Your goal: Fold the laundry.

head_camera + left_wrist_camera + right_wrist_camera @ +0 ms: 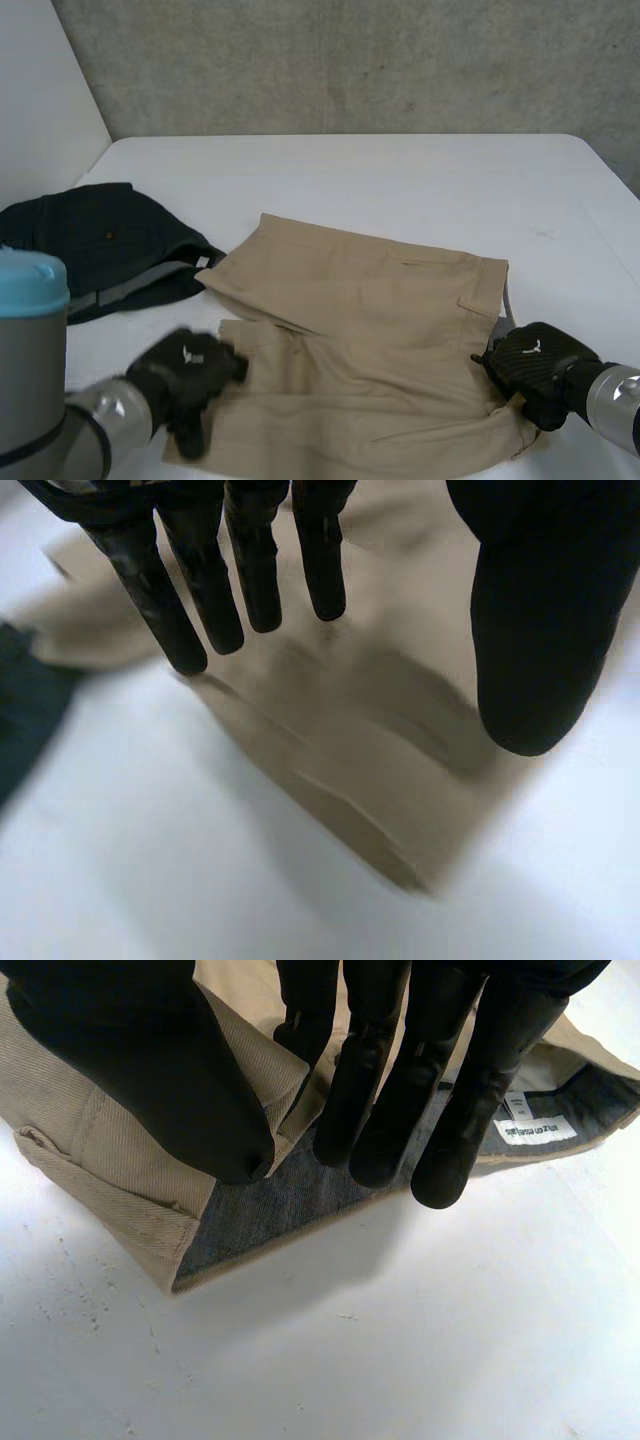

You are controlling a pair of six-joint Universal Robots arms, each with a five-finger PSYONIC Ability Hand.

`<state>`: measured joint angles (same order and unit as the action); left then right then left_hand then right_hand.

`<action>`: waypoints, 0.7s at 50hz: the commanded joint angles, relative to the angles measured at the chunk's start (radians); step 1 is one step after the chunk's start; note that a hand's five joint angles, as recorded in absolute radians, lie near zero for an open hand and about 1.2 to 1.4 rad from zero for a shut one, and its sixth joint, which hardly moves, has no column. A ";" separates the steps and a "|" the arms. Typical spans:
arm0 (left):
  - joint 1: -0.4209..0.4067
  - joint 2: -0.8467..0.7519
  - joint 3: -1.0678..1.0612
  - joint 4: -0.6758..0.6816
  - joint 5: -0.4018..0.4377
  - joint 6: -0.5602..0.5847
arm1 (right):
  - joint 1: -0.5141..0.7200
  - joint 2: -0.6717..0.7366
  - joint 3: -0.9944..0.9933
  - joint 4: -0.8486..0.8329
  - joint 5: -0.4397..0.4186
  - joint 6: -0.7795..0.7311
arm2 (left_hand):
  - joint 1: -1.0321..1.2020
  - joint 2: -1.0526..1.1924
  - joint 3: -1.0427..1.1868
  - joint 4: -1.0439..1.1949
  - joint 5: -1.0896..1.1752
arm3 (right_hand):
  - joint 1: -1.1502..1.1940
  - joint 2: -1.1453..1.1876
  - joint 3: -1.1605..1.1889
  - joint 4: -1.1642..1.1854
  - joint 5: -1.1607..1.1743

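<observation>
As I go through the views from nearest to farthest, I log the following.

Item one: left robot hand (185, 372), at the near-left corner of the tan shorts (370, 330), by the end of the nearer leg. In its wrist view I see it wide, with fingers straight and spread and the thumb held apart. It grips nothing, and the cloth lies beneath the palm. Its arm's light-blue cap (30, 283) stands at the near left.

Item two: right robot hand (530, 368), at the near-right edge of the shorts, on the waistband. I read it as narrowed onto the cloth. The thumb lies on the tan outer layer and one finger sits behind that layer's edge, pinching it. The other fingertips reach down over the grey lining (270, 1210) inside the open waist. A white label (535, 1130) sits on that lining just beside the fingertips; I cannot read its print.

Item three: the shorts themselves, spread flat with some creases in the near middle of the white surface (400, 180). The waist points toward the right hand and the legs toward the left.

Item four: dark garment (100, 240), bunched at the left side of the surface, its tip just beside the far leg's end. I cannot tell whether they touch.

Item five: grey concrete wall (350, 60), behind the surface's far edge.
</observation>
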<state>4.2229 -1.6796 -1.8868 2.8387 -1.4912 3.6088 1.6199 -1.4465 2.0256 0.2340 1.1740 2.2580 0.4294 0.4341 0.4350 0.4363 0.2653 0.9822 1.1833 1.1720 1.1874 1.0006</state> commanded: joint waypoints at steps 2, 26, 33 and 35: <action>0.000 -0.021 -0.075 0.025 -0.006 0.004 | 0.002 0.000 0.002 -0.004 0.000 0.005 | 0.238 0.233 0.233 0.231 0.228 | 0.414 0.213 0.224 0.209 0.221; -0.038 -0.400 0.474 0.522 -0.119 0.074 | 0.044 0.076 -0.287 -0.240 0.085 0.287 | 0.967 0.962 0.961 0.960 0.956 | 0.414 0.213 0.224 0.209 0.221; -0.037 -0.622 0.699 0.586 -0.164 0.197 | 0.169 0.280 -0.493 -0.334 0.256 0.285 | 0.967 0.962 0.961 0.960 0.956 | 0.414 0.213 0.224 0.209 0.221; -0.037 -0.658 0.724 0.619 -0.164 0.211 | 0.176 0.331 -0.534 -0.344 0.273 0.282 | 0.967 0.962 0.961 0.960 0.956 | 0.414 0.213 0.224 0.209 0.221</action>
<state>4.1844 -2.1939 -1.2880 3.3903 -1.6372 3.7434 1.7324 -1.2625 1.6271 -0.0659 1.3538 2.5506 1.1341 1.1936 1.1886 1.1980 0.9721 0.9874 1.1832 1.1720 1.1899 1.0006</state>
